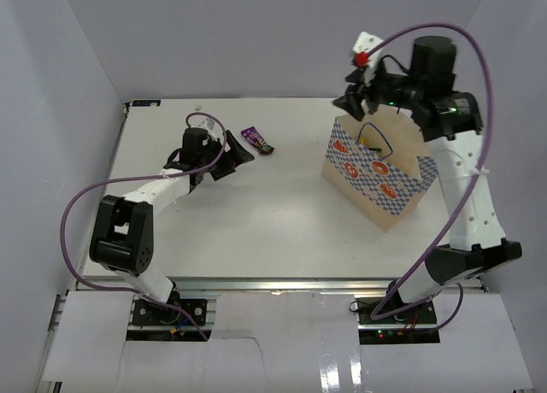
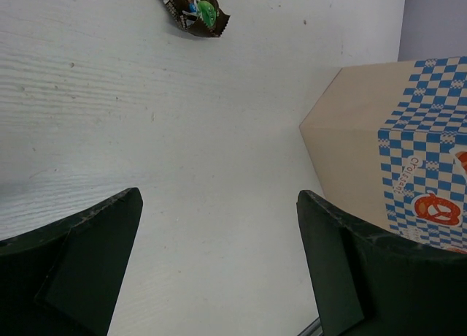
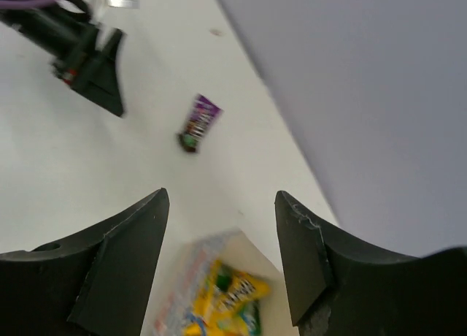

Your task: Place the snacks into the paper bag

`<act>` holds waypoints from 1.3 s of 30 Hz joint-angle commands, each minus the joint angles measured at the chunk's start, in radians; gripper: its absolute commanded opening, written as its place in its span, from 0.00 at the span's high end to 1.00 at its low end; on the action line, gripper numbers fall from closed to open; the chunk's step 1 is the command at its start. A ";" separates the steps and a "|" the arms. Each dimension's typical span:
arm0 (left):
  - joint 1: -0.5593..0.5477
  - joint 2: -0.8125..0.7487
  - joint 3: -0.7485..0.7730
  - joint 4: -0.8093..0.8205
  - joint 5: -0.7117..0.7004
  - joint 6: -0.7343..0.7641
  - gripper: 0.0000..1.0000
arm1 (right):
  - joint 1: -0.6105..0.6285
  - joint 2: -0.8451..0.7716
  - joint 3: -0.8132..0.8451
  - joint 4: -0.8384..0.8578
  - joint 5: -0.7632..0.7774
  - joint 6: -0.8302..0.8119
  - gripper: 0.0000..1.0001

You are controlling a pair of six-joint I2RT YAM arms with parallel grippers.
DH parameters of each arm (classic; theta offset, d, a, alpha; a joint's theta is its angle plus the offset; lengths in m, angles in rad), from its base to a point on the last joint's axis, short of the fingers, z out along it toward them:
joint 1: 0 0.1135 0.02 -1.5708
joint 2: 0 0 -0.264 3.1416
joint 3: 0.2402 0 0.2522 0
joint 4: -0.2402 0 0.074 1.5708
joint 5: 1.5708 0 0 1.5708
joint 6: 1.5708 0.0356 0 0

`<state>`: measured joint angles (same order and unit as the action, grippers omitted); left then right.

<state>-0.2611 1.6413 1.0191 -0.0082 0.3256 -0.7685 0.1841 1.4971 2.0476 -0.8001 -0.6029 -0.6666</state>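
Two black fingers of the left gripper (image 2: 219, 197) fill the bottom of the left wrist view, spread wide with only bare white surface (image 2: 146, 117) between them; this gripper is released and grasps nothing. Ahead of it, at the top edge of that view, lies the end of a purple packet (image 2: 193, 4) printed with a green candy. From above, the left gripper (image 1: 235, 154) sits low over the surface (image 1: 256, 222), just beside the purple packet (image 1: 256, 140) and apart from it.

On the right side of the surface stands the paper bag (image 1: 376, 175), upright and open at the top, with its blue-and-white checkered front and red-orange pictures of baked goods turned toward the near edge. A plain tan side of the paper bag (image 2: 350, 131) shows in the left wrist view.

High above the bag's far edge hangs the right gripper (image 1: 355, 102). Its wrist view shows the right gripper (image 3: 221, 197) with jaws parted and nothing between them, so it too is released. Below it, blurred, yellow packs (image 3: 226, 299) lie inside the bag. Farther off, the purple packet (image 3: 198, 122) lies alone on the surface.
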 commanded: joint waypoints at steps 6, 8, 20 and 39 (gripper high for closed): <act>-0.001 -0.400 -0.212 -0.154 -0.032 0.175 0.02 | 0.416 0.329 -0.054 0.093 0.208 0.376 0.32; -0.003 -0.552 -0.258 -0.221 -0.048 0.187 0.02 | 0.442 0.460 -0.029 0.146 0.334 0.497 0.26; -0.006 -1.072 -0.464 -0.427 -0.088 0.023 0.02 | 0.440 0.902 0.149 0.435 0.592 0.654 0.07; -0.006 -1.163 -0.410 -0.539 -0.129 -0.026 0.02 | 0.439 1.074 0.192 0.647 0.704 0.711 0.20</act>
<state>-0.2642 0.4923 0.5678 -0.5327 0.2115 -0.7792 0.6235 2.5664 2.2177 -0.2066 0.0402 0.0196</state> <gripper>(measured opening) 0.975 0.804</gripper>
